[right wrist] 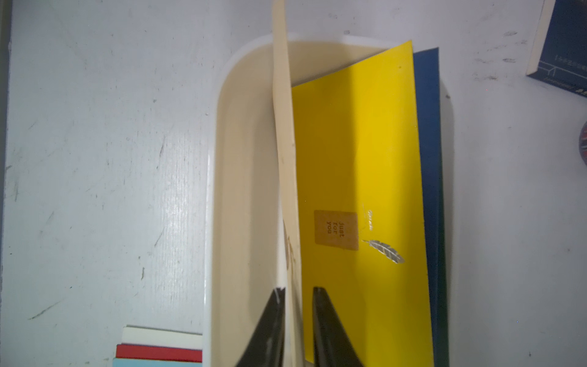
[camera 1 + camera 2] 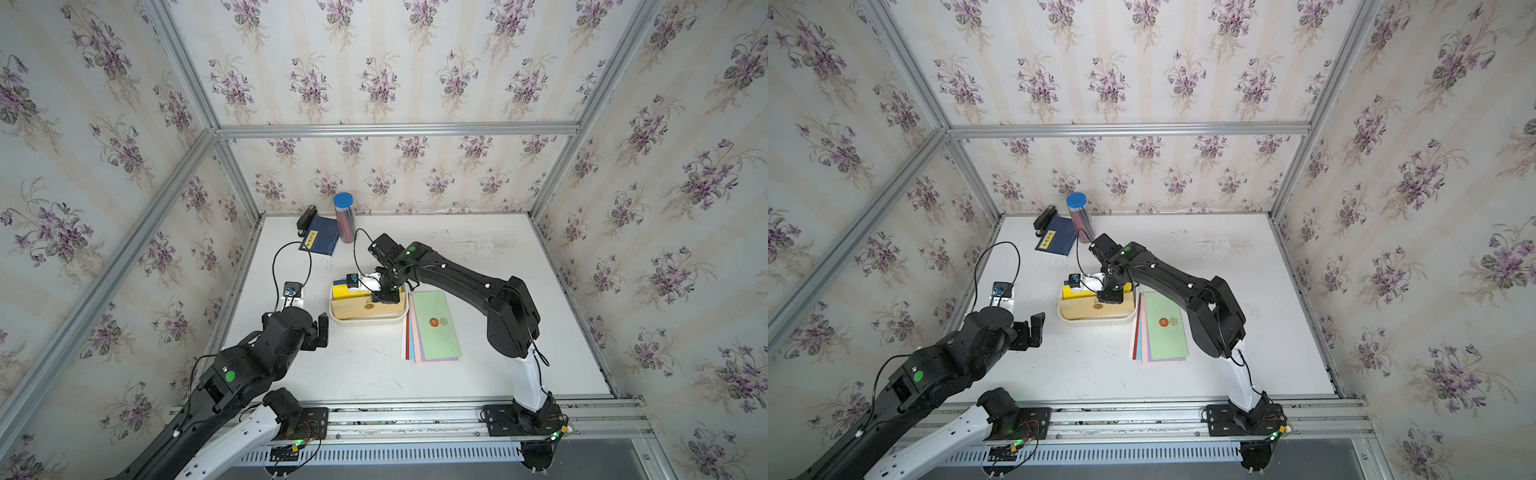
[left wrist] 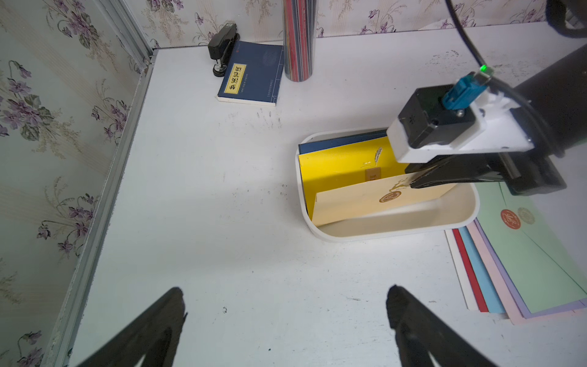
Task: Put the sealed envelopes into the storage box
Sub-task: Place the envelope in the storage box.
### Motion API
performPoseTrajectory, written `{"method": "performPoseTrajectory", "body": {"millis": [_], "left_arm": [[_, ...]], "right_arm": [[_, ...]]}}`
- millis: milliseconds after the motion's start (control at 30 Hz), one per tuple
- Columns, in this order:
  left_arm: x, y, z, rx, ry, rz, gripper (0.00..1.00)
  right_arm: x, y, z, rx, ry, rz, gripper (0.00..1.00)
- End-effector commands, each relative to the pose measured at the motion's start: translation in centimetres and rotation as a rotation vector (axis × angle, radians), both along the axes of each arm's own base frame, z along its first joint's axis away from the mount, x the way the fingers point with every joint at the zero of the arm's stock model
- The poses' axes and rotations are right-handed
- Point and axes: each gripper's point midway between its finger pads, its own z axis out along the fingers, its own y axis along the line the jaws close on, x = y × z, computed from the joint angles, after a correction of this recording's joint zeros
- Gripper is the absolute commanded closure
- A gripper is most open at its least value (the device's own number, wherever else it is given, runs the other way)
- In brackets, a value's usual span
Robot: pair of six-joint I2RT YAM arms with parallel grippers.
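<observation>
The white storage box sits mid-table. Inside it a dark blue envelope and a yellow envelope lean against the far wall. A tan envelope stands on edge in front of them. My right gripper reaches down into the box with its jaws slightly parted on either side of the tan envelope's top edge; one finger touches it and the other stands just off it. Beside the box, on the right, a fanned stack of envelopes lies flat, a green one on top. My left gripper hovers open and empty left of the box.
A navy booklet, a black stapler and a blue-lidded pencil tube stand at the back left. Aluminium frame rails and wallpapered walls enclose the table on three sides.
</observation>
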Motion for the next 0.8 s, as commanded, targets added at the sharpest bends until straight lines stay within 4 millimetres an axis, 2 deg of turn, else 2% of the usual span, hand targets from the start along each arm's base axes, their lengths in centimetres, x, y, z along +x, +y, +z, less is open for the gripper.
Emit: {"method": "performPoseTrajectory", "body": {"millis": [0, 233, 333, 433, 533, 633, 767], "left_arm": [[0.1, 0.0, 0.1, -0.008, -0.005, 0.006, 0.00], [0.1, -0.1, 0.0, 0.000, -0.002, 0.003, 0.00], [0.1, -0.1, 0.0, -0.003, -0.004, 0.005, 0.00], [0.2, -0.3, -0.1, -0.003, 0.000, -0.002, 0.00], [0.2, -0.8, -0.3, -0.007, 0.012, -0.029, 0.00], [0.3, -1.8, -0.5, -0.021, 0.030, -0.069, 0.01], [0.2, -4.4, -0.6, -0.060, 0.080, -0.184, 0.05]], "right_arm": [[1.3, 0.7, 0.8, 0.036, -0.047, -0.049, 0.68], [4.3, 0.8, 2.1, 0.065, -0.144, -0.189, 0.56], [5.0, 0.7, 3.9, 0.114, -0.170, -0.232, 0.55], [5.5, 0.0, 6.9, 0.204, -0.209, -0.310, 0.55], [5.5, -2.1, 10.2, 0.372, -0.177, -0.458, 0.55], [4.8, -5.9, 12.4, 0.589, -0.084, -0.629, 0.54], [3.5, -13.4, 10.8, 0.752, 0.011, -0.937, 0.50]]}}
